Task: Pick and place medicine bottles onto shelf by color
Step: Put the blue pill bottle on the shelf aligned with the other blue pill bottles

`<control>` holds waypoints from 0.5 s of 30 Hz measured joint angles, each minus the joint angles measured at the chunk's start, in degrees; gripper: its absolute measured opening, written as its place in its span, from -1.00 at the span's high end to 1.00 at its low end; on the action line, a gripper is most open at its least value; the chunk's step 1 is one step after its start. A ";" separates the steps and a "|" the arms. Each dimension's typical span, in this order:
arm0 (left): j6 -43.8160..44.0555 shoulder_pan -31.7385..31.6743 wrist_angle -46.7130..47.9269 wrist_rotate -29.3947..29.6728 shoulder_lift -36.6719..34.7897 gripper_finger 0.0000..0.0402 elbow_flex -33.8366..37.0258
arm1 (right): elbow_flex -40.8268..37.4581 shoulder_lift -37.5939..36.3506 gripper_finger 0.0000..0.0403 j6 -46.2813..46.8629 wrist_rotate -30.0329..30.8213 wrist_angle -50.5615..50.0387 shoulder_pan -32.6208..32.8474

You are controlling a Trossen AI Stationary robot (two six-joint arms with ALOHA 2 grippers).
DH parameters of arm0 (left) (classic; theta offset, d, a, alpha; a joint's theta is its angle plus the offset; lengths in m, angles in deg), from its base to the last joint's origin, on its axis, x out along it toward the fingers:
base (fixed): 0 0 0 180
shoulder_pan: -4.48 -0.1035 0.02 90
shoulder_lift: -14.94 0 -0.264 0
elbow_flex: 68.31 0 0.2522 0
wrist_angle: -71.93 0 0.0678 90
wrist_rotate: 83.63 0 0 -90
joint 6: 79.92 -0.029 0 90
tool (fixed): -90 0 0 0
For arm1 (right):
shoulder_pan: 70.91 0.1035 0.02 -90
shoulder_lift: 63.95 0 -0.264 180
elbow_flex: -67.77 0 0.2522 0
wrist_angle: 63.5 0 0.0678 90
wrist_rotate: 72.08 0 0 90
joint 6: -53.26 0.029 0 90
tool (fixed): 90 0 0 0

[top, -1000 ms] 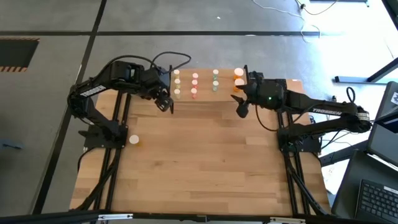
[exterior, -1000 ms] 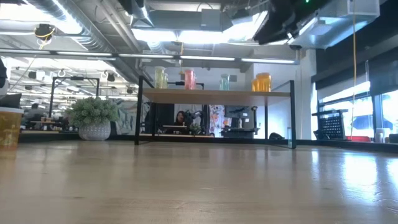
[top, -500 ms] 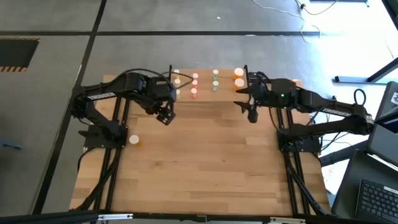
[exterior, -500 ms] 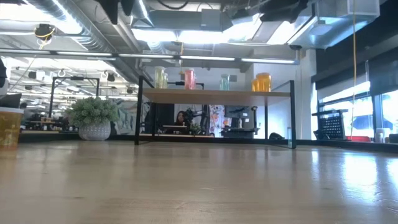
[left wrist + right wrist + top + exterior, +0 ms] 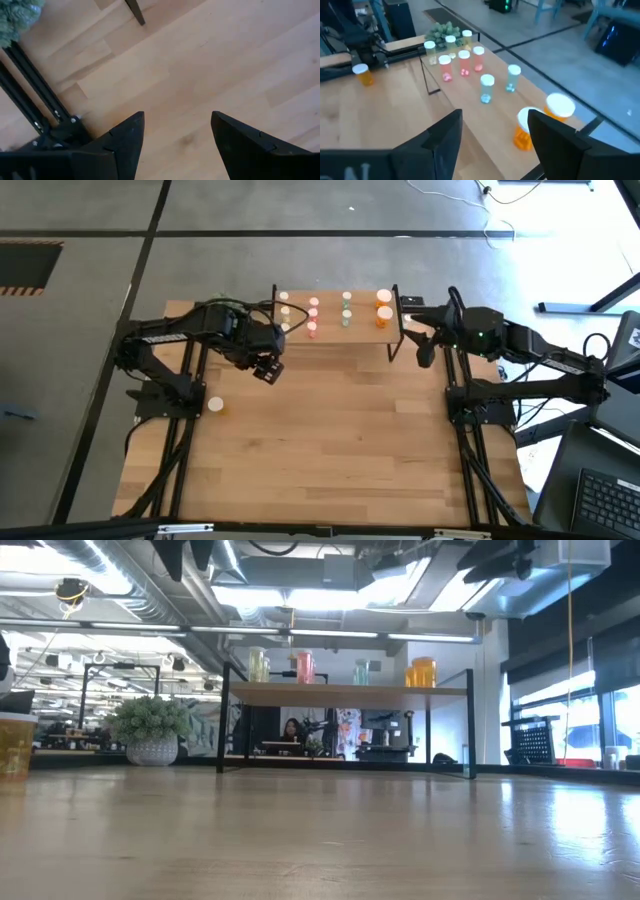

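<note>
We see the small light-wood shelf on black legs [image 5: 335, 330] at the far edge of the big wooden worktop [image 5: 330, 440], whose whole near span lies bare. On the shelf stand four colour columns of small pale-capped bottles [image 5: 313, 315]: three yellowish, three pink, two green and two larger orange. One more orange bottle [image 5: 215, 406] stands well apart, by the worktop's left edge. The left hand [image 5: 266, 370], empty with fingers spread, has drawn back from the shelf's left front corner. The right hand [image 5: 425, 352], also open and empty, has swung off past the shelf's right end.
</note>
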 joint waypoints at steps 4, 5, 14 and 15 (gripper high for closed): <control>1.90 0.02 -0.01 -0.04 -0.14 -0.13 0.00 | -0.02 0.36 -0.13 2.70 -0.19 -1.27 -1.30; 2.14 0.02 -0.11 -0.02 -0.65 -0.13 0.05 | -0.02 0.60 -0.13 2.49 -0.36 -1.64 -1.80; 7.24 1.81 -0.19 -0.36 -9.00 -0.12 7.15 | -0.07 1.91 -0.13 2.04 -6.02 -1.71 -5.76; 7.90 2.66 -0.02 -0.61 -10.54 -0.13 9.05 | -0.07 1.87 -0.13 2.04 -6.11 -1.60 -6.04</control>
